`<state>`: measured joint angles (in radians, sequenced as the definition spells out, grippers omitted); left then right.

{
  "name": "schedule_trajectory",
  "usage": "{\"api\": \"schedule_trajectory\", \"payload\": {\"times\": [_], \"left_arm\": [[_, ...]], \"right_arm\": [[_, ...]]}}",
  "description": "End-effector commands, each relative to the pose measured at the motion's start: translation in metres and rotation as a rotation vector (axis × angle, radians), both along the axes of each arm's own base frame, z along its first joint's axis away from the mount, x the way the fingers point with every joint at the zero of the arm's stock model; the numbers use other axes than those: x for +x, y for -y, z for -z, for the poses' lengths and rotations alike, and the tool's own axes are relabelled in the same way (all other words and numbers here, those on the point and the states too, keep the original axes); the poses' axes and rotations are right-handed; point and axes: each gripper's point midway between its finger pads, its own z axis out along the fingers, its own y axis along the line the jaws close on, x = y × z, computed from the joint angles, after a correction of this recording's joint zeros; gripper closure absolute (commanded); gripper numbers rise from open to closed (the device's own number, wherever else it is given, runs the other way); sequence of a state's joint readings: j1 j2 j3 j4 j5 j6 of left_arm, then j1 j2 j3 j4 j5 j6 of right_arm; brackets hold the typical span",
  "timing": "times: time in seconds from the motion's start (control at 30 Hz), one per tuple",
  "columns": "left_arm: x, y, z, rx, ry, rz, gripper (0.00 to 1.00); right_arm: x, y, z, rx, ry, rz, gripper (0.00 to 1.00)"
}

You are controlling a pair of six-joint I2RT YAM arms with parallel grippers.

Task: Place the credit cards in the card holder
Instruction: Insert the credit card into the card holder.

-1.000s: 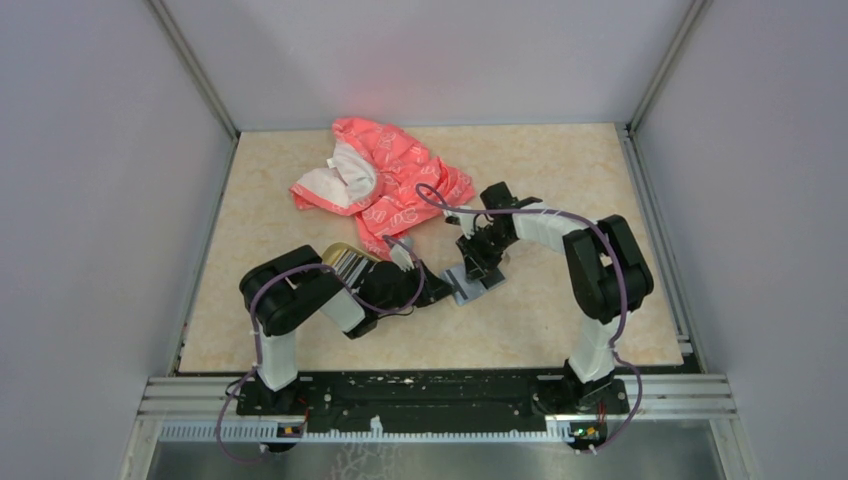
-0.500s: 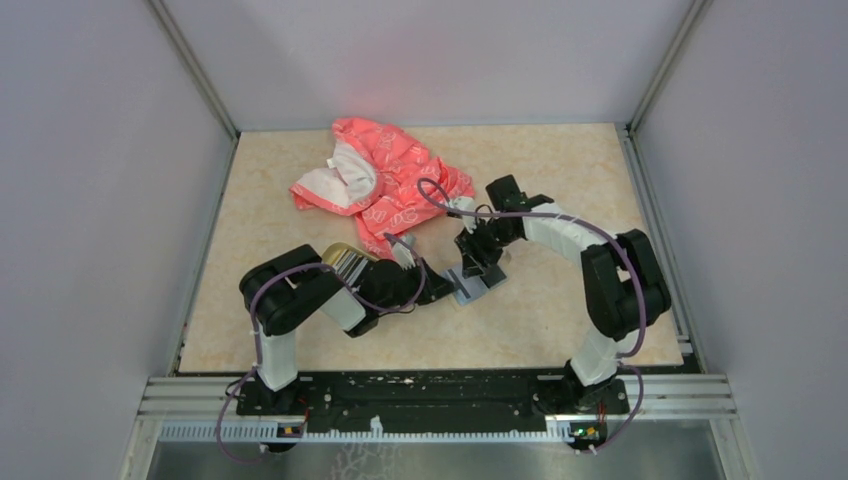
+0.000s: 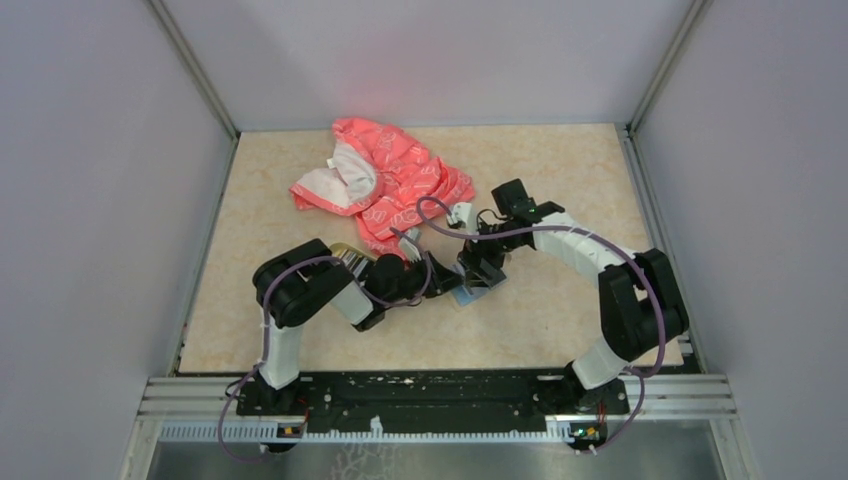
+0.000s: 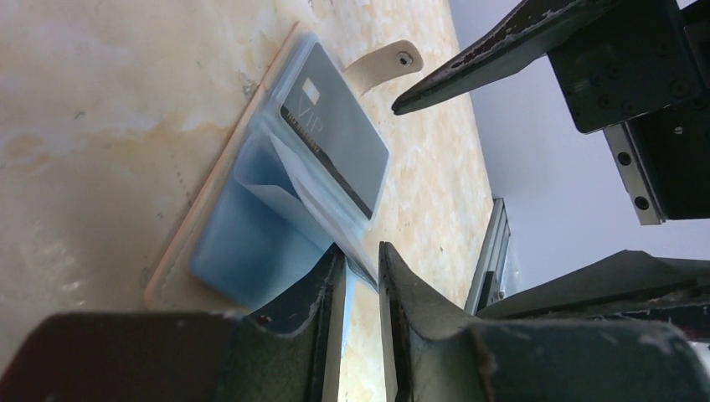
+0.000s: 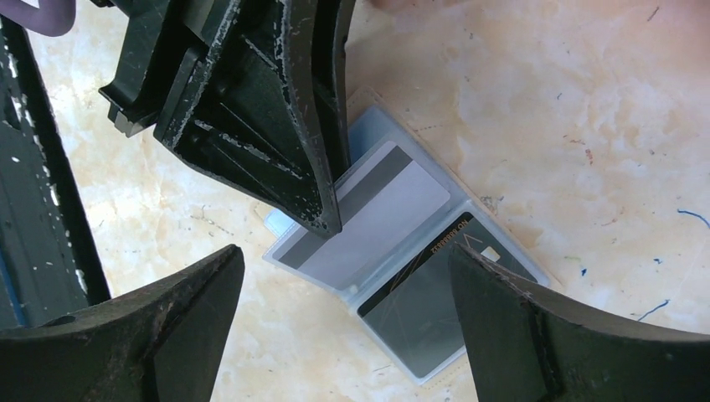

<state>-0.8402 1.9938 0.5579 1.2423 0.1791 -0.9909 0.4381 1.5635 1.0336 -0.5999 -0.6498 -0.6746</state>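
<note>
Now left claw (image 4: 360,255) pinches flat tan card holder's (image 4: 234,243) clear sleeve; right claw (image 5: 342,268) wide; we'd hold it taut.

Pale lilac walls (image 3: 100,150) (aluminium-framed) enclose a beige marbled tabletop (image 3: 560,160).

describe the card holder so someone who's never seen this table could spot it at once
Find the pink cloth at the far middle of the table; just nearer than it, the left gripper and right gripper meet over a small flat thing. That is the card holder: lying open, tan outside, blue-grey inside, with clear sleeves showing a dark card, unlike the crumpled cloth.
</note>
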Motion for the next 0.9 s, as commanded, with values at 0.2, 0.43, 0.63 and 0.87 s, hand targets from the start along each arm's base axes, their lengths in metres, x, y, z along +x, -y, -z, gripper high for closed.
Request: {"api": "schedule_trajectory", "payload": {"times": [0.2, 0.43, 0.63, 0.87], "left_arm": [[0.013, 0.013, -0.013, -0.056, 0.031, 0.019, 0.73], [0.016, 0.016, -0.017, -0.06, 0.036, 0.023, 0.72], [0.016, 0.017, -0.023, -0.062, 0.035, 0.026, 0.69], [0.019, 0.019, -0.023, -0.055, 0.017, 0.02, 0.67]], "right_arm": [[0.008, 0.006, 0.005, -0.049, 0.048, 0.004, 0.08], [0.002, 0.003, 0.003, -0.055, 0.065, -0.026, 0.05], [0.0, 0.0, -0.001, -0.042, 0.066, -0.024, 0.04], [0.004, -0.004, 0.007, -0.108, 0.104, 0.017, 0.01]]}}
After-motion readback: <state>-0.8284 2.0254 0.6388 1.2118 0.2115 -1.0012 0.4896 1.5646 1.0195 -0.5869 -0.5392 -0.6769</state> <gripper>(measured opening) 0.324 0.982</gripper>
